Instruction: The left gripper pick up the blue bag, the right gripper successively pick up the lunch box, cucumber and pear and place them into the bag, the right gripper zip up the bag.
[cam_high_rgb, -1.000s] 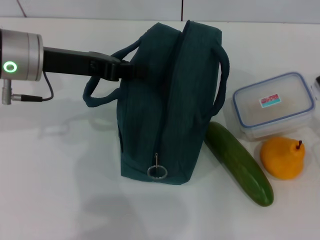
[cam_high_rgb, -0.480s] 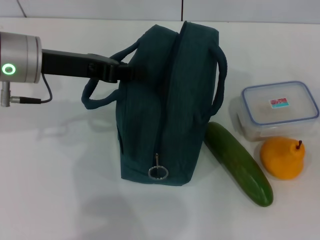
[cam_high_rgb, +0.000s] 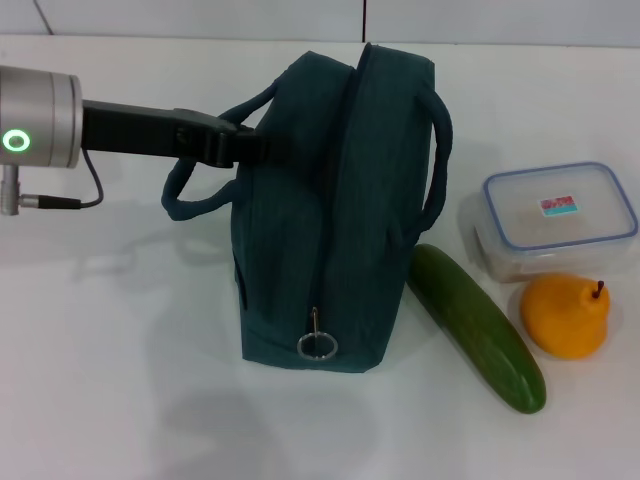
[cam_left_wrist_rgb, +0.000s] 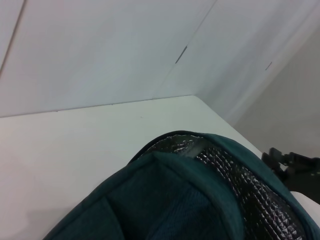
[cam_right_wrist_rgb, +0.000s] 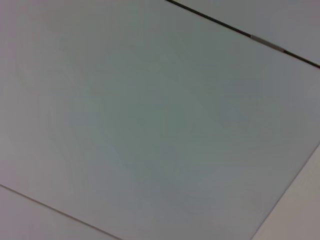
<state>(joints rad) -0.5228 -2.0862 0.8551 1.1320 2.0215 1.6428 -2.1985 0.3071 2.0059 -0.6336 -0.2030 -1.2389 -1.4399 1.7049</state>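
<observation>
The blue bag (cam_high_rgb: 335, 210) stands upright mid-table, its zipper ring pull (cam_high_rgb: 316, 345) facing me. My left gripper (cam_high_rgb: 258, 148) reaches in from the left and is shut on the bag's upper left edge, beside a loop handle (cam_high_rgb: 200, 195). The left wrist view shows the bag's rim and silvery lining (cam_left_wrist_rgb: 235, 175) close up. The cucumber (cam_high_rgb: 478, 325) lies right of the bag. The lunch box (cam_high_rgb: 558, 215) sits flat behind the pear (cam_high_rgb: 567, 316). The right gripper is outside the head view. A black part (cam_left_wrist_rgb: 295, 167) beyond the bag in the left wrist view looks like it.
The white table (cam_high_rgb: 120, 380) reaches a pale wall at the back. The right wrist view shows only a plain pale surface with a dark seam (cam_right_wrist_rgb: 240, 31).
The lunch box shifted right and settled flat, and a black tip left the head view's right edge. Bag and left gripper edged slightly left.
</observation>
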